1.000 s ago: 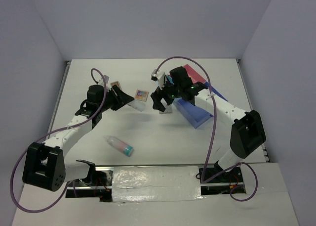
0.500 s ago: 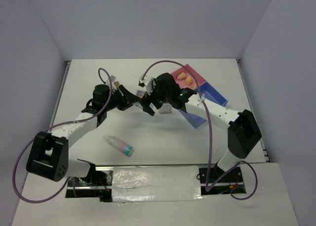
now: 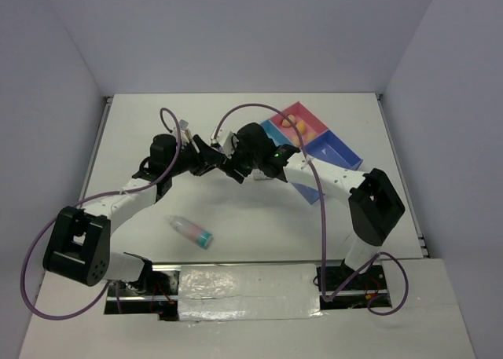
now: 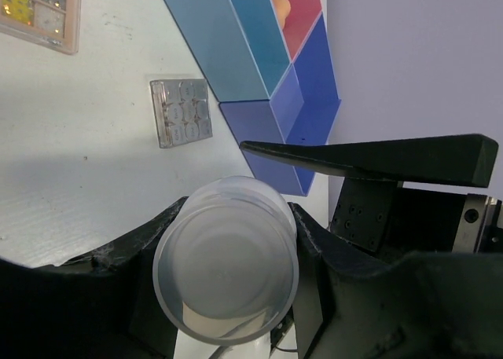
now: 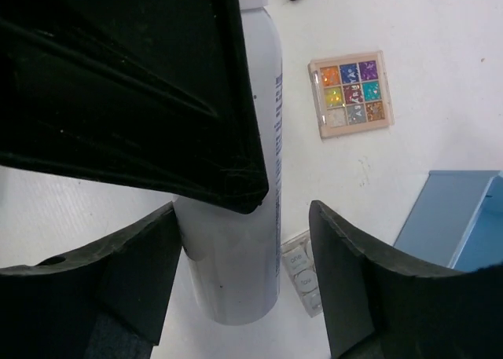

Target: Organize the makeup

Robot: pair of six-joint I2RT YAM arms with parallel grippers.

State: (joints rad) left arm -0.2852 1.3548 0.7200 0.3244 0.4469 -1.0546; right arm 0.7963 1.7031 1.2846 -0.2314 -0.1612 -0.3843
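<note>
Left wrist view: the left gripper is clamping the white bottle above the table. The right gripper is straddling that bottle, jaws apart. Beyond, the grey palette is lying just beside the tray, whose pink compartment is holding a sponge.

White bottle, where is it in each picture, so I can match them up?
Left wrist: white bottle, bottom centre, round end facing the camera.
Right wrist: left of centre, running top to bottom.
Top external: almost hidden where left tool and right tool meet.
Shared landmark: the pink-and-blue tray, in all three.
</note>
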